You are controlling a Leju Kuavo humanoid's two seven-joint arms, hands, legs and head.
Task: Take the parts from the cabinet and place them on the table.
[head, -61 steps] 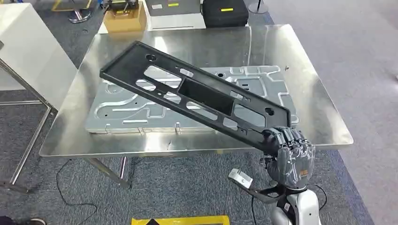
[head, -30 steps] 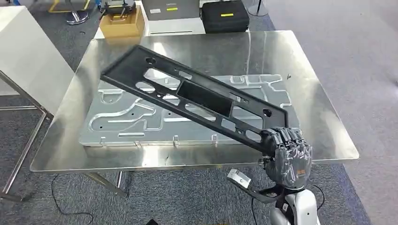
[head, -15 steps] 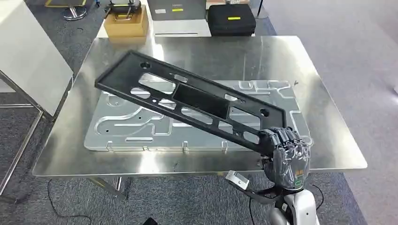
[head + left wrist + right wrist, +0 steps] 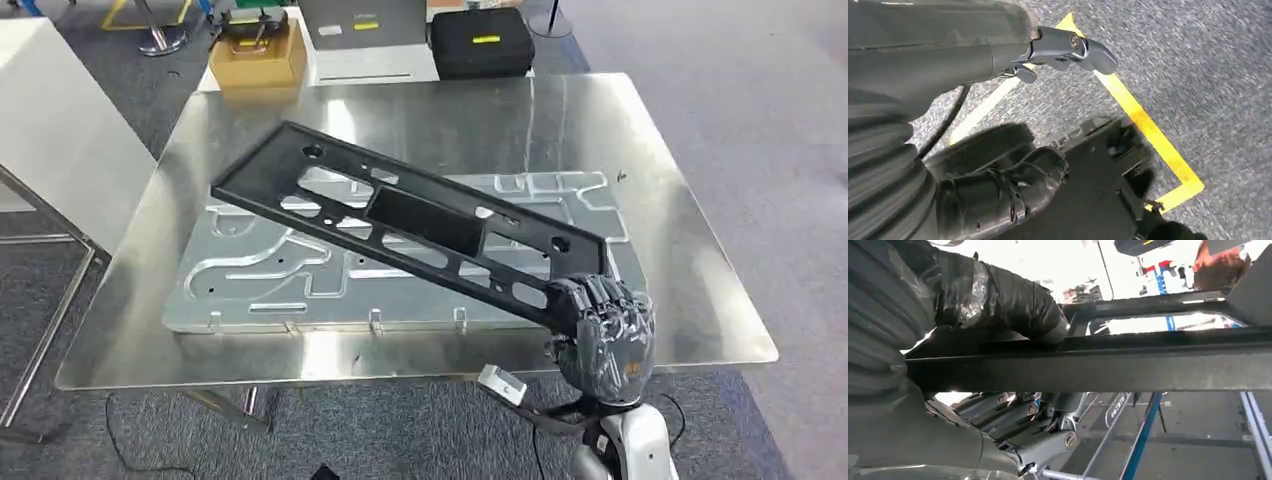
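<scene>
A workshop: steel table [image 4: 690, 300], stamped metal panel [image 4: 260, 270], floor tape [image 4: 1148, 125]

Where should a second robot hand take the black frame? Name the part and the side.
Take the black frame by its free far-left end rail, coming from the table's left side: the right robot hand holds only the near end, so that long end hangs unsupported, and its cutouts leave a thin rail.

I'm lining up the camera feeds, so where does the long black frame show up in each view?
Head view: the black frame slants across the middle, over the table, its near end in the right hand.
Left wrist view: not in it.
Right wrist view: a dark bar across the middle.
Shared landmark: the right hand gripping the frame.
</scene>
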